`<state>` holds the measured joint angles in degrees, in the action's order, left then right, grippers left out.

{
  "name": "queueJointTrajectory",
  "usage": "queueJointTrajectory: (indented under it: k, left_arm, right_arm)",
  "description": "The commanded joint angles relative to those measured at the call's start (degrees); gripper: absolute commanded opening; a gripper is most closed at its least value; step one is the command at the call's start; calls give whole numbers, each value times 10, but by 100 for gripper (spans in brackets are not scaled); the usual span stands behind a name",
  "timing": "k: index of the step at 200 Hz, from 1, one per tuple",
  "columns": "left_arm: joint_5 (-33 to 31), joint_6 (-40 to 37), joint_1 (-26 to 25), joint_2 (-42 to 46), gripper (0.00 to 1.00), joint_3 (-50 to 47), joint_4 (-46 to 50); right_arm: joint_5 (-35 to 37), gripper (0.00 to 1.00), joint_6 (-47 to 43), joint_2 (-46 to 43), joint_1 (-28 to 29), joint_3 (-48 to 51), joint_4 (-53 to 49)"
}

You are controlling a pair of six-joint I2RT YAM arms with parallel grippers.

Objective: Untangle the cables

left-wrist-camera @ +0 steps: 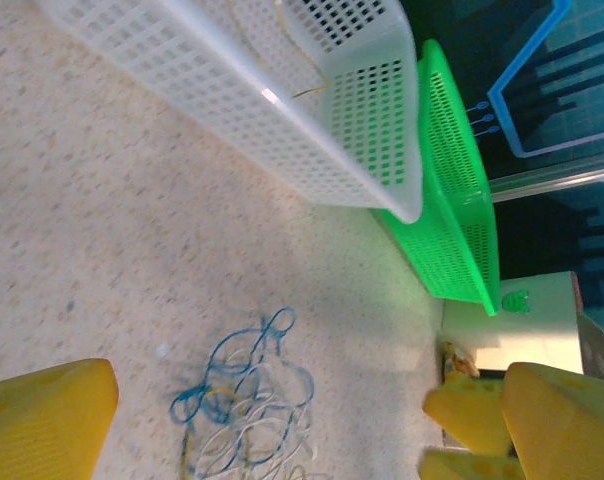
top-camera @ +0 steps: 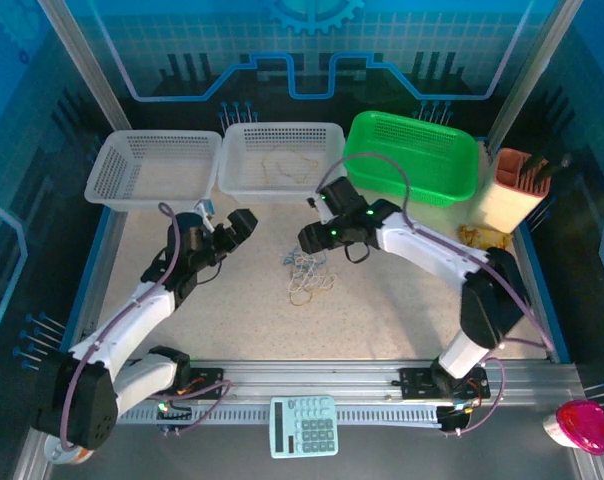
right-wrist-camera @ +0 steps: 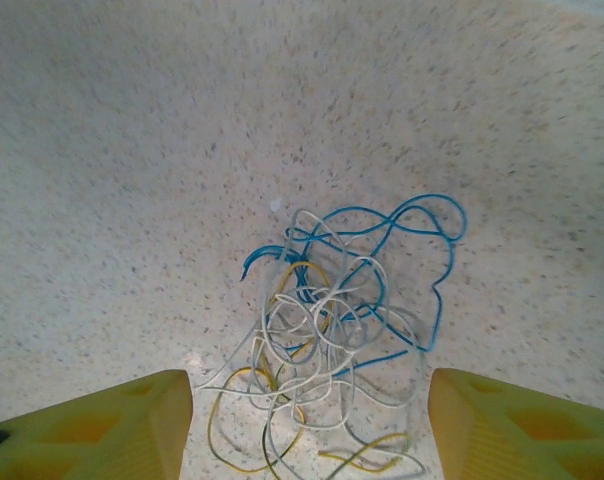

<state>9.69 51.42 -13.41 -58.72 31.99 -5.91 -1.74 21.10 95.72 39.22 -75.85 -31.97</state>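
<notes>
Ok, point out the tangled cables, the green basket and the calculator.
cables (right-wrist-camera: 312, 300), right wrist view, the dense knot in the middle of the tangle.
green basket (top-camera: 437, 190), top external view, its near wall.
calculator (top-camera: 304, 428), top external view, its keypad.

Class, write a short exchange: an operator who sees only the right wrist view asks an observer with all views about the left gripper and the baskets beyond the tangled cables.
Operator: I see the cables in a tangle. Where is the left gripper?
Observer: It is left of the tangle and apart from it, open, holding nothing.
Operator: Is any cord in a basket?
Observer: Yes. A tan cord lies in the middle white basket, behind the tangle.
</notes>
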Motion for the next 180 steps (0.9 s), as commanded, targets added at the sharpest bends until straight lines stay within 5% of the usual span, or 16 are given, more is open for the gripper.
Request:
queueJointTrajectory:
  k: [1,41,126,167,180]
  left_arm:
    - [-33,37,-4,42,99,-32,-2]
    - [-57,47,-3,85,99,-55,19]
    - [-38,52,-3,81,99,-50,0]
    - [-30,49,-3,76,99,-49,1]
    - [-27,48,-3,75,99,-48,2]
  right_arm:
    - [21,61,-30,62,20,-59,-47]
    - [88,58,-57,138,40,-126,-76]
    - [83,46,-61,187,47,-152,-69]
    - [84,26,-61,184,47,-145,-60]
    - [89,12,-61,168,46,-134,-55]
